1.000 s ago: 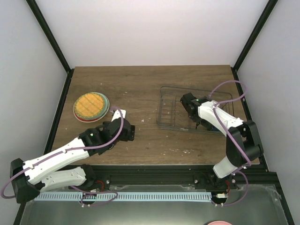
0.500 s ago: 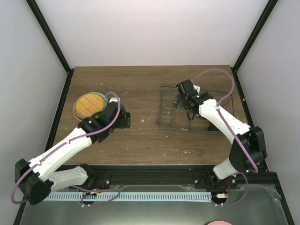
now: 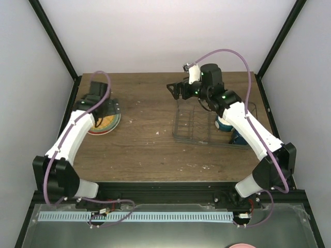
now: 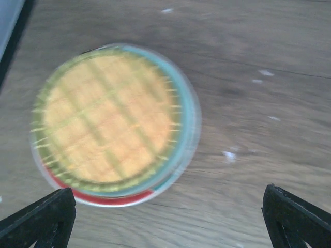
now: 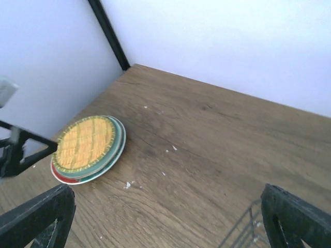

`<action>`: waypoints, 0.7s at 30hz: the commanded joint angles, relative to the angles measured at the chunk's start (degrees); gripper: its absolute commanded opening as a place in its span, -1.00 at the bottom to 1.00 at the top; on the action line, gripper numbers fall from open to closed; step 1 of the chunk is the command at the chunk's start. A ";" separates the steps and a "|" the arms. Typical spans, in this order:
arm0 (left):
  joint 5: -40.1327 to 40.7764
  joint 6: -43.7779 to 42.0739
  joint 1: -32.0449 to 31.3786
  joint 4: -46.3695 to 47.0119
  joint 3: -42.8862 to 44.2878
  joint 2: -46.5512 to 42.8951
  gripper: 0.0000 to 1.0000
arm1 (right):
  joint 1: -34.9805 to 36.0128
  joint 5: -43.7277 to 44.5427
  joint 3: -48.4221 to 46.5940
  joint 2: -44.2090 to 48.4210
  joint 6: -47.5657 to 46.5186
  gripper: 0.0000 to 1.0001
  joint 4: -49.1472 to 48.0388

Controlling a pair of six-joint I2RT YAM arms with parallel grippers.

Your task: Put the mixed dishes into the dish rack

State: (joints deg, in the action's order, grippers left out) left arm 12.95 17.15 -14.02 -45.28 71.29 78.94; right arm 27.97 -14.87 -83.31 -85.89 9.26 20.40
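Three round plates lie stacked flat at the left of the brown, wood-grained surface [image 4: 258,51], well apart from the rack [image 3: 189,126]. The yellow plate [image 4: 106,121] on top has a woven-looking grid of darker lines and a greenish edge. Under it the green plate [image 4: 190,121] shows only as a glossy mint crescent, and the red plate [image 4: 111,197] only as a thin red sliver at the near side. The left wrist view is blurred, so no mark on the green one can be read. The left end effector [image 4: 166,209] hangs above the stack, its black fingers spread wide at the corners of the view, gripping nothing.

The rack is thin dark wire, rectangular and see-through, standing at the right of the surface. Inside its outline a dark blue mug [image 3: 223,124] shows in patches past the right arm; its handle can't be made out. The right end effector [image 5: 165,219] is raised over the rack's far left corner, fingers wide apart and bare.
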 commanded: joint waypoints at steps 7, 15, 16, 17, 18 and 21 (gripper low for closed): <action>-10.75 -0.60 26.14 -2.98 -3.95 4.28 1.00 | 0.36 1.59 1.25 1.71 -6.97 0.99 5.65; -21.80 -0.29 35.17 1.19 -2.40 10.62 0.92 | 0.41 4.62 8.24 9.63 -7.12 0.99 9.15; -22.69 -0.46 35.66 1.58 -1.98 11.69 0.88 | 0.42 4.76 9.26 10.54 -6.90 0.99 8.93; -23.56 -0.57 36.17 1.79 -1.35 13.24 0.83 | 0.36 4.85 10.02 11.20 -6.68 0.99 8.91; -24.21 -0.51 36.62 1.85 -0.77 14.44 0.79 | 0.41 4.85 10.75 11.72 -6.53 0.99 8.99; -25.05 -0.36 37.53 1.85 0.83 17.18 0.67 | 0.43 5.23 12.07 12.77 -6.23 0.99 9.21</action>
State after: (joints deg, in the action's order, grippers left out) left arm -7.90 16.73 22.72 -45.04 69.38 93.60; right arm 27.94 -10.85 -72.73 -74.87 2.81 28.82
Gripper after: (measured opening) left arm 0.860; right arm 0.995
